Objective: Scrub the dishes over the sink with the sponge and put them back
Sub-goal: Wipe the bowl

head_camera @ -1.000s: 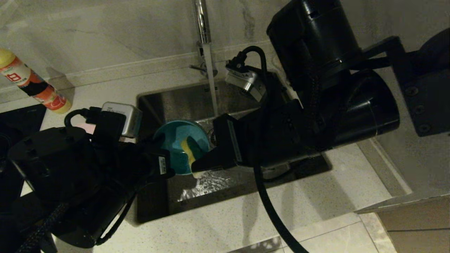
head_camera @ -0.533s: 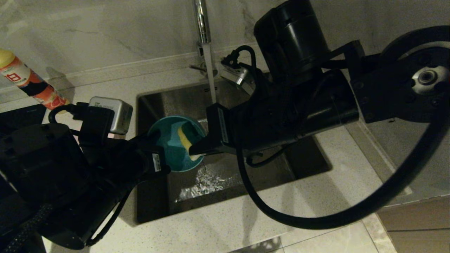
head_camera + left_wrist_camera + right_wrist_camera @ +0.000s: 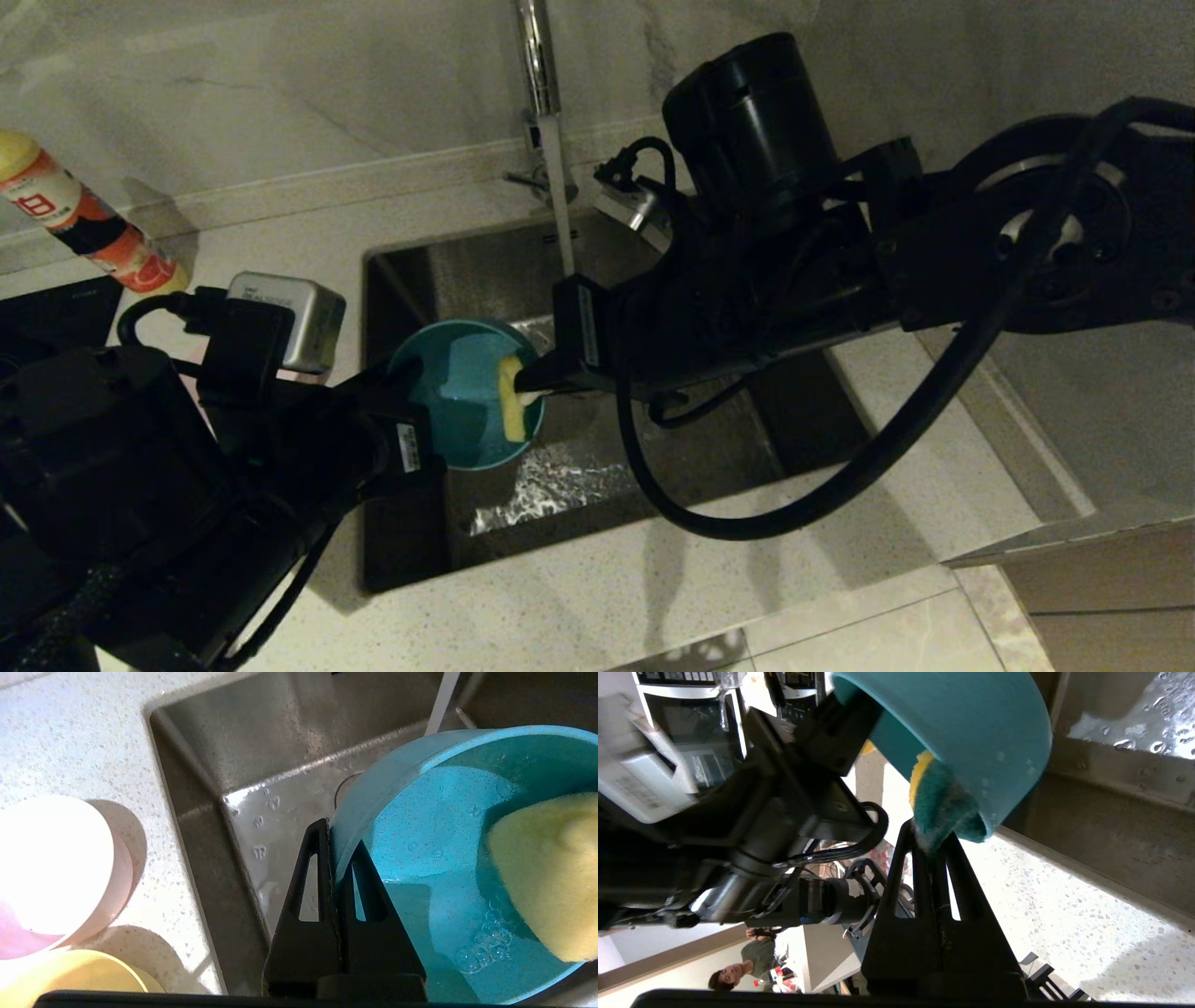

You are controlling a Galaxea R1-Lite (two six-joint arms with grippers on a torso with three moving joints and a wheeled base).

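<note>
Blue bowl (image 3: 457, 392) is pinched at its rim by the left claw (image 3: 337, 858) and held tilted over the sink (image 3: 597, 485), near its left edge, with water running from the faucet (image 3: 546, 140). Sponge (image 3: 512, 399) is gripped in the right claw (image 3: 931, 842), jaws closed on it, and pressed inside the bowl against the rim. Pink bowl (image 3: 51, 872) and yellow bowl (image 3: 70, 975) are seen on the desk (image 3: 70, 742), left of the sink.

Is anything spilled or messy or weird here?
Nothing stands out. The left gripper pinches the blue bowl's rim over the sink, and the right gripper presses the sponge inside it. Water on the sink floor is expected.
</note>
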